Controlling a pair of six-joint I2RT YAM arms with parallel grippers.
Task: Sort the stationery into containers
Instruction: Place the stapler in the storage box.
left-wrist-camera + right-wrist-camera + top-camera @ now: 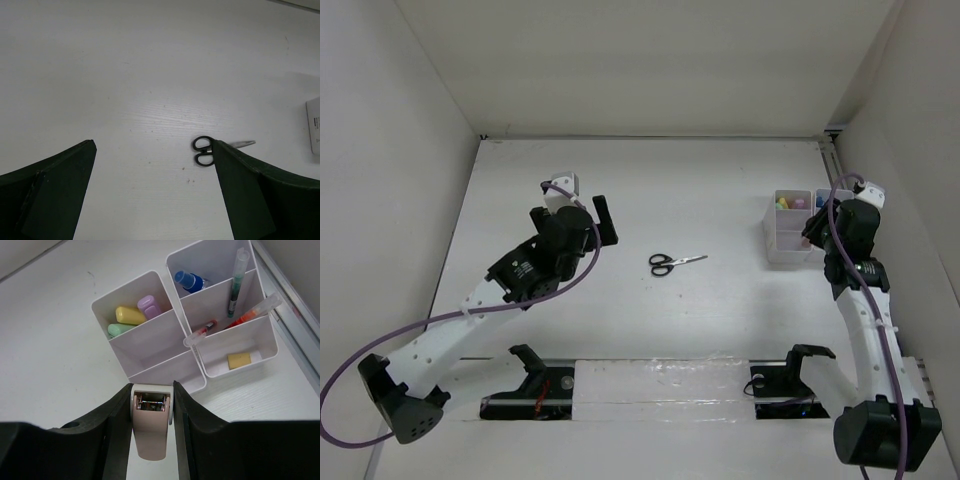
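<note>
**Top view.** One pair of scissors (677, 263) lay flat at mid-surface (720, 180), black handles toward 9 o'clock and blades toward 3. The containers (793, 226) stood well apart from it at 3 o'clock, near the right wall. Their contents read only as coloured specks.

**Left wrist view.** The left gripper (152, 145) was spread wide, holding nothing. Two black scissor loops showed at 3 o'clock; the finger there hid part of the blades.

**Right wrist view.** The right gripper (151, 390) was clamped on one pale pink oblong item (150, 435), at 6 o'clock of the containers. Only this view resolved the contents.
- Bins: two, with three compartments each.
- Left bin, far compartment: three markers (131, 315), one each of yellow, lilac-pink and green.
- Right bin: one blue-capped bottle (188, 281) in the far compartment.
- Right bin: three pens (234, 285) leaning over the dividers, one green and two red.
- Right bin, near compartment: one yellow square piece (239, 360).
</note>
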